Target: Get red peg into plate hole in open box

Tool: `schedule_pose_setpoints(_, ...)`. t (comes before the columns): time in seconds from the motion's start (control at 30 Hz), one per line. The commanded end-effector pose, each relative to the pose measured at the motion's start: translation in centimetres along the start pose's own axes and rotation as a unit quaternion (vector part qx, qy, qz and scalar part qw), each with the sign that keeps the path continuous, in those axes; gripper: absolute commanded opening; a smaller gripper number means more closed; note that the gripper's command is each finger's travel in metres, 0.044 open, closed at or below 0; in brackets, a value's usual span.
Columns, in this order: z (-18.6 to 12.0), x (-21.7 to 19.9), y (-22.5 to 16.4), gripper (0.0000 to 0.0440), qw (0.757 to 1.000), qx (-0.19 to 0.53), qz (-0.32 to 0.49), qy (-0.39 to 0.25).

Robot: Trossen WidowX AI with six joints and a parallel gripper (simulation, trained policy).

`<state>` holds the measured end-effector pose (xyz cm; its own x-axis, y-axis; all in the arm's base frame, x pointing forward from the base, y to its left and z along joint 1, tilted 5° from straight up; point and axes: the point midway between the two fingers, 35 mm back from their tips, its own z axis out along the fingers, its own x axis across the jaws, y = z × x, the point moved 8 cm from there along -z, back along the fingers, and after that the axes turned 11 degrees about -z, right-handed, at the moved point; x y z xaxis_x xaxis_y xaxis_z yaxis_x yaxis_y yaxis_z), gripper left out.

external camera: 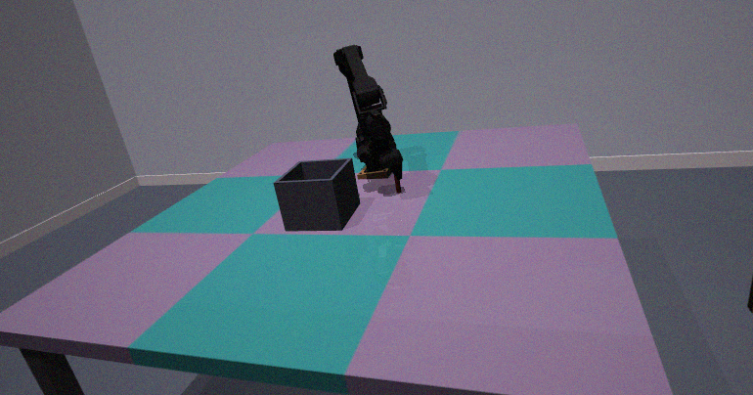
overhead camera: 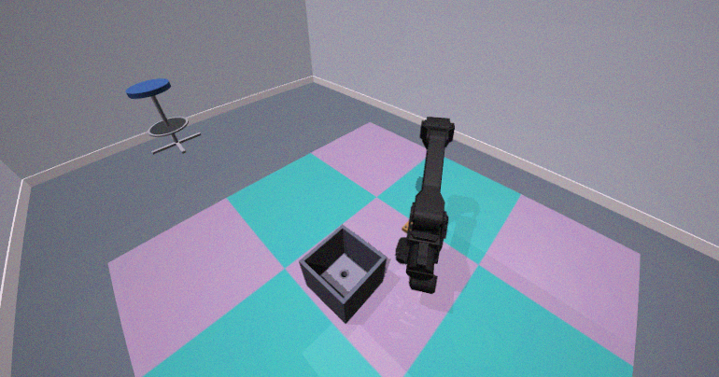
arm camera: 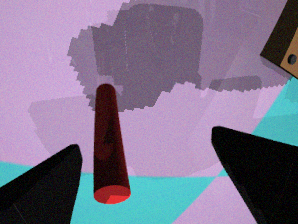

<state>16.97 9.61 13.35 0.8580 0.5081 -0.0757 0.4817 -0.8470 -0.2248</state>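
Closing the end effector [external camera: 396,173] [arm camera: 147,143] now calls, I'd say, for centring its widely parted fingers on the red peg [external camera: 398,184] [arm camera: 109,145] first, since the peg stands upright on the table [overhead camera: 174,244] [external camera: 506,286] [arm camera: 40,45] nearer one fingertip, and an uneven squeeze might tip it.

Matt, smooth-looking surfaces

Dark, plastic-like walls on the box [overhead camera: 366,285] [external camera: 310,205]; faint gloss on the table [overhead camera: 201,233] [external camera: 501,286] [arm camera: 35,45]; metallic-looking stem under the stool [overhead camera: 160,110].
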Motion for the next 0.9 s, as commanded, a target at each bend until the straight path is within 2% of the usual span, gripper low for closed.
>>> schedule_pose_setpoints(0.0, 0.9, 0.3, 0.3, 0.0278, 1.000, -0.002, 0.006, 0.000)
schedule_pose_setpoints(0.37, 1.8, 1.2, 0.5, 0.0004, 1.000, 0.005, -0.011, 0.008)
schedule_pose_setpoints(0.87, -1.7, 1.6, 0.2, 0.0000, 0.995, 0.025, -0.014, 0.100)
